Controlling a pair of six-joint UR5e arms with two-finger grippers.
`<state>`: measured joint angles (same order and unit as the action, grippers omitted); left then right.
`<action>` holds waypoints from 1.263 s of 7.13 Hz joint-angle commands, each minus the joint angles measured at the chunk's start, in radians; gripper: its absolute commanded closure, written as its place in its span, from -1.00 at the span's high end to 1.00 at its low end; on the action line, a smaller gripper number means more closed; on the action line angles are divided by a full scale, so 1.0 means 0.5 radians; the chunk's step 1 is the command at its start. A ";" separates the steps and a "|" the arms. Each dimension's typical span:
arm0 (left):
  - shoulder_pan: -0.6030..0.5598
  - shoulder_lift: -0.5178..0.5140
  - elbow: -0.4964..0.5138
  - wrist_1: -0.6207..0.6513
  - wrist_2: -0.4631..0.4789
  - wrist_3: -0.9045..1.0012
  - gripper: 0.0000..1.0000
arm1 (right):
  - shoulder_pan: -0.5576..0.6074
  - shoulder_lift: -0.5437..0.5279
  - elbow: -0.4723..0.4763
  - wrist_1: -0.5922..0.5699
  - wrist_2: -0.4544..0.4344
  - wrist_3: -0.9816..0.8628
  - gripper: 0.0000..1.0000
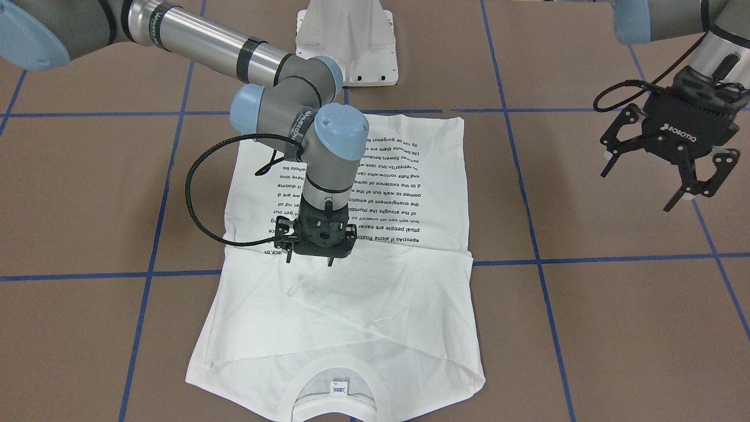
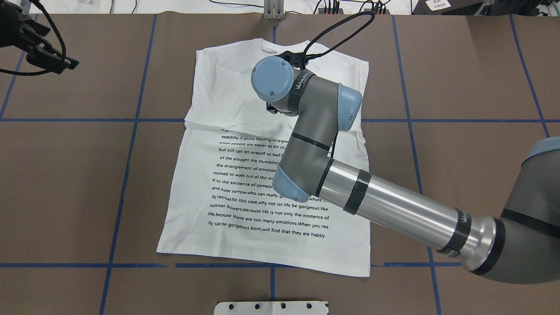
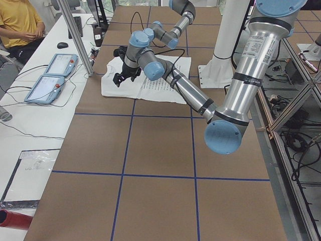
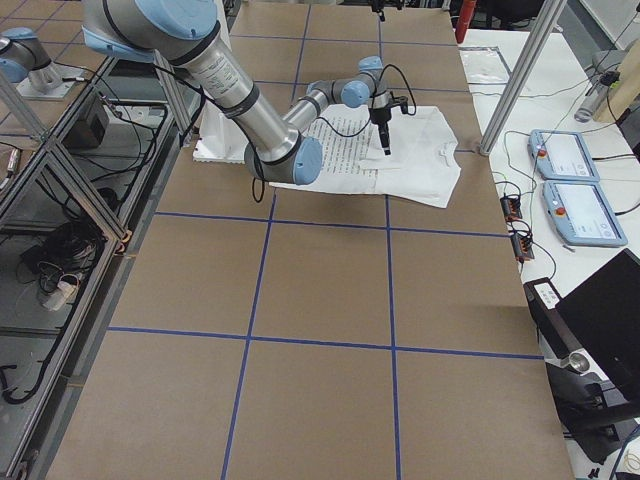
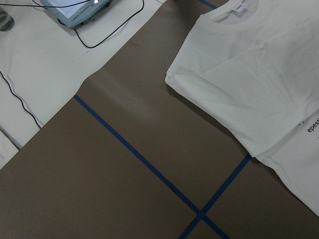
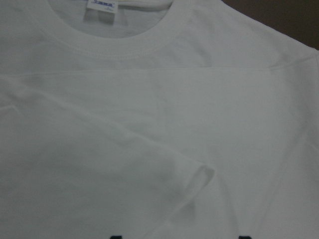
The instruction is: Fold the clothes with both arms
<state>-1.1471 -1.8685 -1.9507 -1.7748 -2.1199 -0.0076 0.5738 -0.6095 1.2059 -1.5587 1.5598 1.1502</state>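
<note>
The clothes are one white T-shirt (image 1: 381, 305) lying flat on the brown table, printed text (image 1: 389, 193) facing up. Its collar (image 1: 334, 394) points away from the robot, and the sleeves are folded in over the chest. My right gripper (image 1: 310, 259) points straight down just above the chest, below the text block, and looks open with nothing in it. The right wrist view holds mostly white cloth (image 6: 159, 129) and the collar label (image 6: 102, 5). My left gripper (image 1: 638, 189) hangs open and empty in the air, well off the shirt's side. Its wrist view catches a shoulder corner of the shirt (image 5: 249, 74).
The white metal pedestal (image 1: 345, 41) stands at the robot's side of the table. Blue tape lines (image 1: 586, 258) cross the brown surface. Beyond the far edge sit two teach pendants (image 3: 50, 75) with cables, and a seated person (image 3: 17, 25).
</note>
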 commanded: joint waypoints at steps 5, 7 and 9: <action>0.002 0.070 -0.001 -0.006 0.000 -0.056 1.00 | -0.111 0.013 -0.049 0.049 -0.183 -0.048 0.18; 0.002 0.071 -0.001 -0.006 0.000 -0.058 1.00 | -0.111 0.013 -0.074 0.055 -0.235 -0.048 0.17; 0.002 0.071 -0.001 -0.006 0.000 -0.058 1.00 | -0.114 0.013 -0.095 0.065 -0.242 -0.045 0.16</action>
<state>-1.1459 -1.8335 -1.9511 -1.7778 -2.1199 -0.0368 0.5182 -0.6023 1.1635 -1.5293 1.4426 1.1265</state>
